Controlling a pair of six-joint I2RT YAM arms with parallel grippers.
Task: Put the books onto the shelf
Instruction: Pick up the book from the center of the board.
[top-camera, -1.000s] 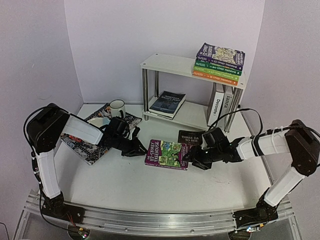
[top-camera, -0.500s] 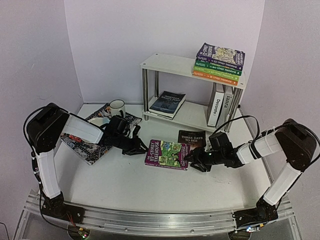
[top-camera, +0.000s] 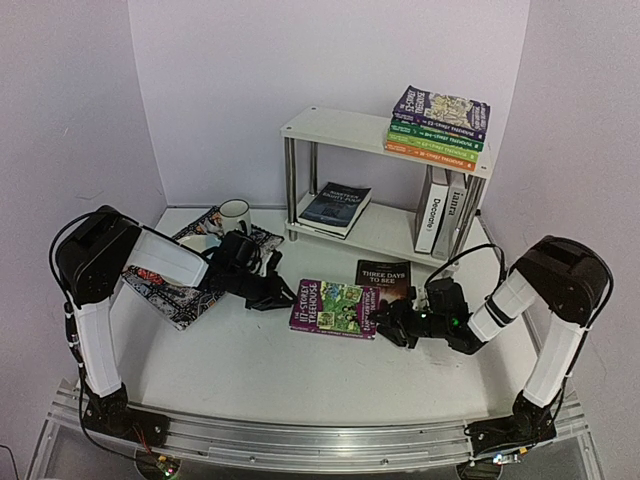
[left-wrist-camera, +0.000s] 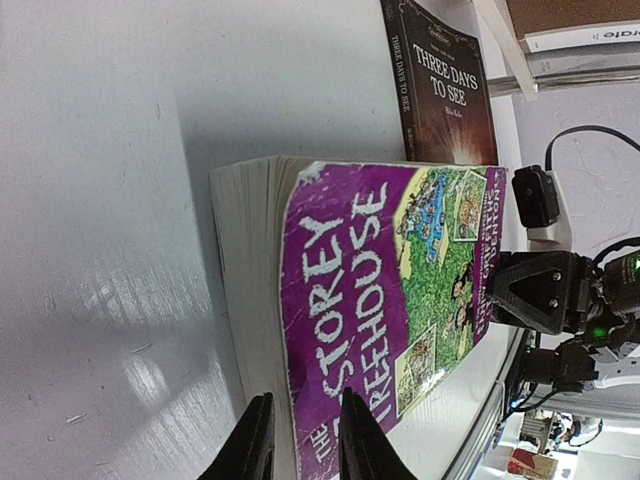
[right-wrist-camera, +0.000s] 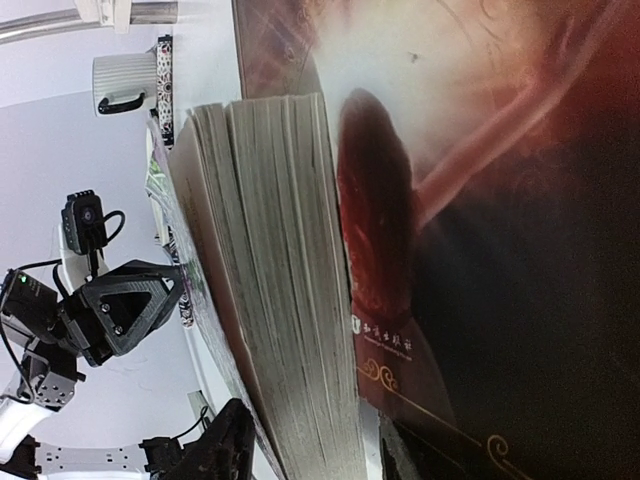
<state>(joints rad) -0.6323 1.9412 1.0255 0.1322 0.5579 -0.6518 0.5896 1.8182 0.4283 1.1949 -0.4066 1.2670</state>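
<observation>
white, faintly glossy tabletop (top-camera: 250, 390) carries everything. over the last second the right arm has folded low and the right gripper (top-camera: 390, 325) has slid in on the purple book (top-camera: 335, 307). its jaws are narrowing either side of the thick cream page block, but whether they pinch yet i cannot tell. the left gripper (top-camera: 278, 297) sits at the book's opposite edge, little moved, jaws a narrow slit apart, holding nothing. i judge a two-sided lift is about to begin. the book lies flat mid-table, partly on top of the black book (top-camera: 385, 274), well apart from the shelf (top-camera: 335, 128). it is a fat paperback with a glossy, scuffed cover. the shelf boards are flat white on shiny metal tubes.
</observation>
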